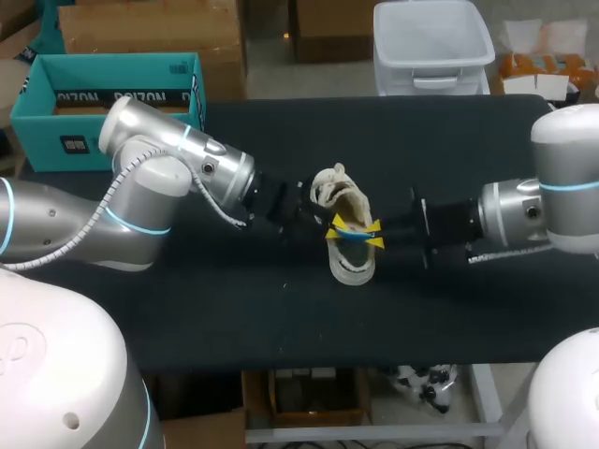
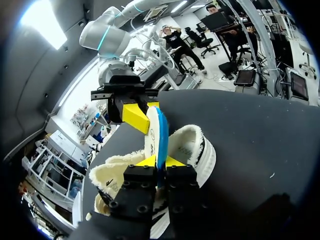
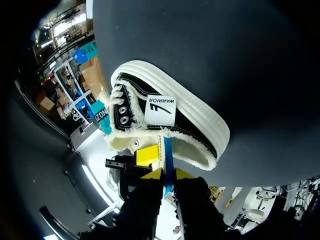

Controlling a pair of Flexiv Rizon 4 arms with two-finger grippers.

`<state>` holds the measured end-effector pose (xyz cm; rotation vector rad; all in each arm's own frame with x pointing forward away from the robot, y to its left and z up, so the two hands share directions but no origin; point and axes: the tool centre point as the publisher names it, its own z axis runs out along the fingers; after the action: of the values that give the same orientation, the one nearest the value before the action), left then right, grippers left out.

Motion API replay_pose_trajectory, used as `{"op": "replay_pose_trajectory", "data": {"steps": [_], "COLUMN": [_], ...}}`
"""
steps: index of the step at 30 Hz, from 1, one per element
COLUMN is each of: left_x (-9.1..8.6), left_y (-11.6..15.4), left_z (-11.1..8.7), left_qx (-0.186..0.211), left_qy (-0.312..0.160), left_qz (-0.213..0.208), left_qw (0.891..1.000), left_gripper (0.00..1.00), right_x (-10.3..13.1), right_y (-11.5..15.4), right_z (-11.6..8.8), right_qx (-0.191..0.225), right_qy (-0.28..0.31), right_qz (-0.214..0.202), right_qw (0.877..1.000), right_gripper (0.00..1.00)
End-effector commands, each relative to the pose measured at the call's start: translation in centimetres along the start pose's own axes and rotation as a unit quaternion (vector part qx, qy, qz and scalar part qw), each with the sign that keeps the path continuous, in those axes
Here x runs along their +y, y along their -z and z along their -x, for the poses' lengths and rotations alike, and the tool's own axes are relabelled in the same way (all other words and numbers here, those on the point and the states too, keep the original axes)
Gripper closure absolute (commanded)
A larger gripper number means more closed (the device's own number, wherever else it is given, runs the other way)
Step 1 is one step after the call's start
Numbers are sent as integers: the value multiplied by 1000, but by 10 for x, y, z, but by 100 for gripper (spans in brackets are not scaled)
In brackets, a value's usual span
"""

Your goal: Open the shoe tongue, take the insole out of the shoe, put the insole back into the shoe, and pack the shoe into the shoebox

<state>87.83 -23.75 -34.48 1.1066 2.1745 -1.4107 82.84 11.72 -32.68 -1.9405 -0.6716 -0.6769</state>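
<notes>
Teal cardboard shoebox [image 1: 56, 122] by the far left corner of the black table [image 1: 468, 309], left gripper [image 1: 335, 227] clamped on thin white blue-edged insole [image 1: 354, 232] held on edge over the fleece-lined black canvas white-soled shoe [image 1: 351, 267] mid-table, right gripper [image 1: 373, 236] pinching the same insole from the opposite side.

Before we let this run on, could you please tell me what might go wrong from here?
Both arms' jaws pinch the thin insole close together over the opening of the shoe: they may collide, or an uneven pull may bend it or slip it free. Nothing holds the shoe on the table, so pushing the insole in could shove it aside.
</notes>
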Motion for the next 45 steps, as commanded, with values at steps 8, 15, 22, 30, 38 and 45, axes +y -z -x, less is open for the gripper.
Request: {"op": "replay_pose_trajectory", "data": {"steps": [8,15,22,30,38,45], "left_x": [-8,-25,-27,-1,11,0], "left_y": [3,10,8,-4,-4,4], "left_z": [-1,-1,3,1,1,-3], "left_qx": [-4,-10,-15,4,6,10], "left_qy": [-6,-26,-34,-8,12,7], "left_qz": [-1,-16,-15,13,18,0], "left_qw": [1000,999,999,1000,1000,1000], "left_gripper": [100,69,100,100,100,0], "right_x": [8,13,16,34,45,33], "right_y": [-10,-12,-14,-28,-38,-33], "right_z": [-4,-6,-7,-9,-13,-6], "right_qx": [-5,-11,-15,-35,-45,-52], "right_qy": [1,0,-2,-12,-15,-15], "right_qz": [-9,-6,-3,-2,-6,8], "right_qw": [1000,1000,1000,999,999,998], "right_gripper": [100,100,100,100,100,100]}}
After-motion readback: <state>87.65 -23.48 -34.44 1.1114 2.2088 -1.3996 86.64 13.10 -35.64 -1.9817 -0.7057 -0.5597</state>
